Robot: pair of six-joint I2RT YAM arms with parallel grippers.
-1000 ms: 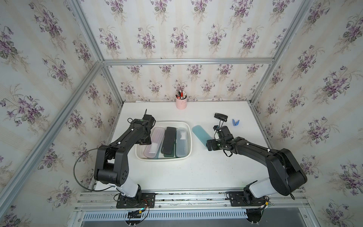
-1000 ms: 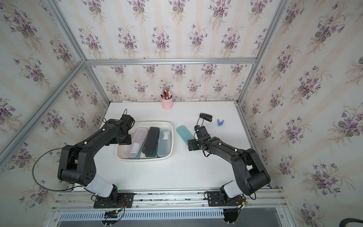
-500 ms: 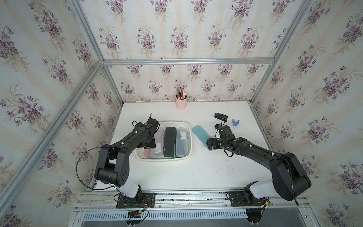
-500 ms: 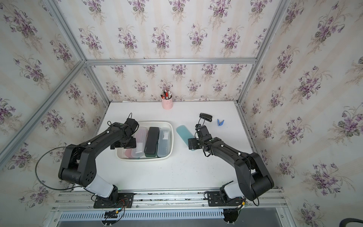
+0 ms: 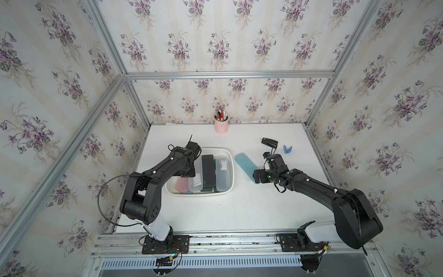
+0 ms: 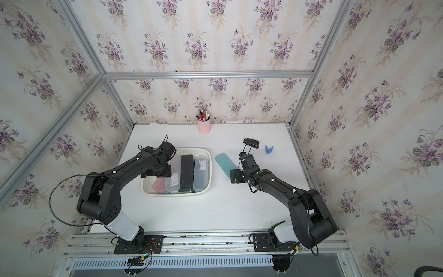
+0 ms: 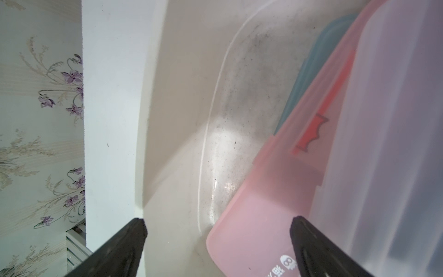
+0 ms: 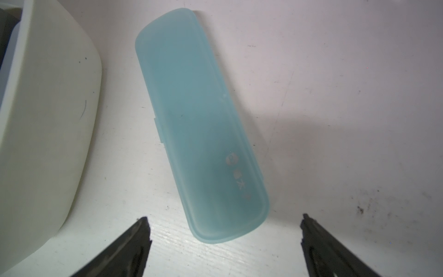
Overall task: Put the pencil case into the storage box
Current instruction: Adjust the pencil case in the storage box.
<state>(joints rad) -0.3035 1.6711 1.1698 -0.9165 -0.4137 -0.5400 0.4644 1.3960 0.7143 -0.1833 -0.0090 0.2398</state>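
Pencil case point(image 8: 201, 124) — teal, flat on table point(image 8: 335, 72), just beside storage box point(image 8: 48, 120), not in yet | right gripper point(image 8: 224, 217) — spread wide, empty, over near end | left gripper point(image 7: 218, 219) — spread, empty, above box | tip — straddle narrow width nearer mid-length, pinch, lift level over rim

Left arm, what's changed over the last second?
The left tool swung from the left rim of the storage box to over its left side, open and empty above the pink case. The right tool and blue case stayed put; the black case turned straighter.
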